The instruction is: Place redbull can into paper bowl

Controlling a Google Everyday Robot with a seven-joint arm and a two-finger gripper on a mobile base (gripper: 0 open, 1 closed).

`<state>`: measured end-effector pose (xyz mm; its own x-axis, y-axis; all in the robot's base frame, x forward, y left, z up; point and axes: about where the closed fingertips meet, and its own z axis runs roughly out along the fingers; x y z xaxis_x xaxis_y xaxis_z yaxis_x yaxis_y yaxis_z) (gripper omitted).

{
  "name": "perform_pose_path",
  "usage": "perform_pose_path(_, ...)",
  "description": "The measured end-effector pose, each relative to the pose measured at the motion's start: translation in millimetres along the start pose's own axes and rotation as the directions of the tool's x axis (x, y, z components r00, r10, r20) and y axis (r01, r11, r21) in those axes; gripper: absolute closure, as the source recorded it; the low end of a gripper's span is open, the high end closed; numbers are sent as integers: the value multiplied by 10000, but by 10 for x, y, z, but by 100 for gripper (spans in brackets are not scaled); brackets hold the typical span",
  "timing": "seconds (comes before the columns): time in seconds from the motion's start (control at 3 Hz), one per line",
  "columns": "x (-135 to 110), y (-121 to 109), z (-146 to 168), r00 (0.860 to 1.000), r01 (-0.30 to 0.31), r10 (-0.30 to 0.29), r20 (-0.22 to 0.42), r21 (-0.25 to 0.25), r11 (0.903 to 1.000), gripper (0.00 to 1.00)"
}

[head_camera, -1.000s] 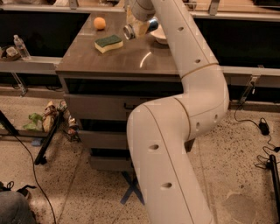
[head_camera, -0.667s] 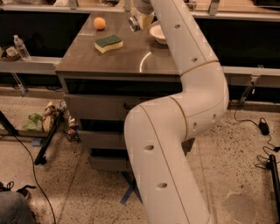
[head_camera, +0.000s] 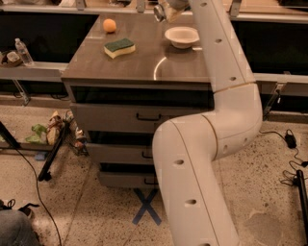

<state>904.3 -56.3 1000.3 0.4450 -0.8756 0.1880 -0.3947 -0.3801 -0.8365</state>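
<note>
the gripper (head_camera: 166, 8) has gone up. a moment ago it was a little lower, well above the table top, between the sponge and the bowl. now it is high at the top edge of the camera view, above the far side of the table. only its bottom part shows.

the slim silver-and-blue metal redbull can (head_camera: 158, 13) went up with it. the can is in the air and touches nothing on the table. so i think the gripper is closed tight around the can and holds it. only the shiny round end of the can shows.

the small round off-white paper bowl (head_camera: 182, 43) sits on the grey-brown wooden table (head_camera: 144, 65), just left of the big white robot arm (head_camera: 226, 62). the bowl is empty. the can is up and a little to the left of it, not over it yet.

the green-and-yellow sponge (head_camera: 120, 47) and the little orange ball (head_camera: 109, 25) lie in the same spots as before, well apart from the bowl.

so the pick-up looks done. what is left, i think, is to bring the can over the bowl, go down, and let go.
</note>
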Motion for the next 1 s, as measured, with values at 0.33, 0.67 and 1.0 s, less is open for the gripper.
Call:
perform_pose_path(0.33,331,106,-54,9981,-210,221,-575,200,9996,100)
perform_pose_path(0.67,538,217,-47,9918,-278,267,-1253,-69,9996,100)
perform_pose_path(1.0,701,318,50,9841,-593,577,-1678,-48,9982,100)
